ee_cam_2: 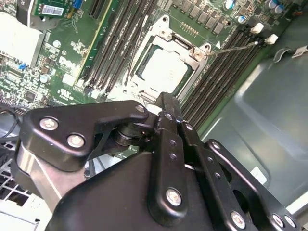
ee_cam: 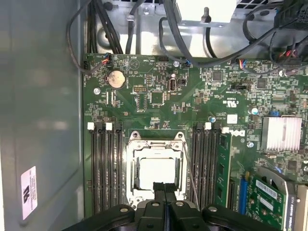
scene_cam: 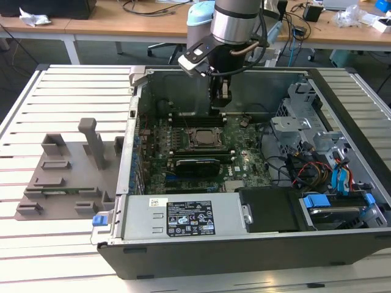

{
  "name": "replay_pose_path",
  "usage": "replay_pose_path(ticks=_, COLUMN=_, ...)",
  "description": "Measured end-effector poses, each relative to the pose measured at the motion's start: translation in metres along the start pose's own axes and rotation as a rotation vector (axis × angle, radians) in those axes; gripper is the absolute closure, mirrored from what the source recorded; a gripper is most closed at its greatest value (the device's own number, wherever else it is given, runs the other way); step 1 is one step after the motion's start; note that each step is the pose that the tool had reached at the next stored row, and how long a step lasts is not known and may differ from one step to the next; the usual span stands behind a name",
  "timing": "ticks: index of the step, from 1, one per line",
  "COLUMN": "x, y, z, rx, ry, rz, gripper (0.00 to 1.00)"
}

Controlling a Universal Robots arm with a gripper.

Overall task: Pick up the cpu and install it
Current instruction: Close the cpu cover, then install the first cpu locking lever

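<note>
The cpu (scene_cam: 203,138), a pale silvery square, lies flat inside the dark socket frame (scene_cam: 203,129) on the green motherboard of the open computer case (scene_cam: 244,250). Both wrist views show the cpu (ee_cam_2: 163,67) (ee_cam: 156,172) seated in the frame, whose lid is down around it. My gripper (scene_cam: 221,105) hangs inside the case just above and behind the socket. Its black fingers (ee_cam: 160,188) are pressed together with nothing between them, and the gripper (ee_cam_2: 167,103) is clear of the chip.
A grey plastic fixture (scene_cam: 67,171) with posts lies outside the case on the exterior view's left. Memory slots (ee_cam: 107,168) flank the socket, and a thin lever (ee_cam: 190,173) runs along its side. Cables (scene_cam: 311,171) and a drive cage (scene_cam: 305,116) crowd the right end.
</note>
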State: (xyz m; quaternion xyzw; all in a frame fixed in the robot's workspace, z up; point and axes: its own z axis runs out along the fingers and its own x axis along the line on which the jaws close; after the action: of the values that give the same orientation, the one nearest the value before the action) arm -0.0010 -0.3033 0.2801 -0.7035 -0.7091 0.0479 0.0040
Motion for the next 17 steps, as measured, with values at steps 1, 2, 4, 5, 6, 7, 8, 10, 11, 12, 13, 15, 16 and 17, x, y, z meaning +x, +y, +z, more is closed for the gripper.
replay_pose_path(ticks=1, x=0.0, y=0.0, z=0.0, rx=-0.0001, ry=0.0003, rz=0.0, gripper=0.89)
replay_pose_path(ticks=2, x=0.0, y=0.0, z=0.0, rx=-0.0001, ry=0.0003, rz=0.0, gripper=0.89)
replay_pose_path(ticks=4, x=0.0, y=0.0, z=-0.0001, rx=0.0, ry=0.0002, rz=0.0, gripper=0.89)
replay_pose_path(ticks=5, x=0.0, y=0.0, z=-0.0002, rx=0.0, ry=0.0002, rz=0.0, gripper=0.89)
replay_pose_path(ticks=6, x=0.0, y=0.0, z=-0.0003, rx=0.0, ry=0.0001, rz=0.0, gripper=0.89)
replay_pose_path(ticks=7, x=0.0, y=0.0, z=-0.0003, rx=0.0, ry=0.0001, rz=0.0, gripper=0.89)
replay_pose_path(ticks=8, x=0.0, y=0.0, z=-0.0003, rx=0.0, ry=0.0001, rz=0.0, gripper=0.89)
replay_pose_path(ticks=10, x=0.0, y=0.0, z=-0.0004, rx=0.0, ry=0.0001, rz=0.0, gripper=0.89)
replay_pose_path(ticks=11, x=0.0, y=0.0, z=-0.0005, rx=0.0, ry=0.0001, rz=0.0, gripper=0.89)
replay_pose_path(ticks=12, x=0.0, y=0.0, z=-0.0005, rx=-0.0001, ry=0.0001, rz=-0.001, gripper=0.89)
replay_pose_path(ticks=13, x=-0.0001, y=0.0, z=-0.0006, rx=-0.001, ry=-0.0014, rz=-0.018, gripper=0.89)
replay_pose_path(ticks=15, x=0.0, y=0.0, z=-0.0005, rx=-0.0056, ry=-0.0066, rz=-0.09, gripper=0.89)
replay_pose_path(ticks=16, x=0.0, y=0.0, z=-0.0005, rx=-0.0068, ry=-0.0082, rz=-0.11, gripper=0.89)
replay_pose_path(ticks=17, x=0.0, y=0.0, z=-0.0005, rx=-0.0083, ry=-0.0099, rz=-0.134, gripper=0.89)
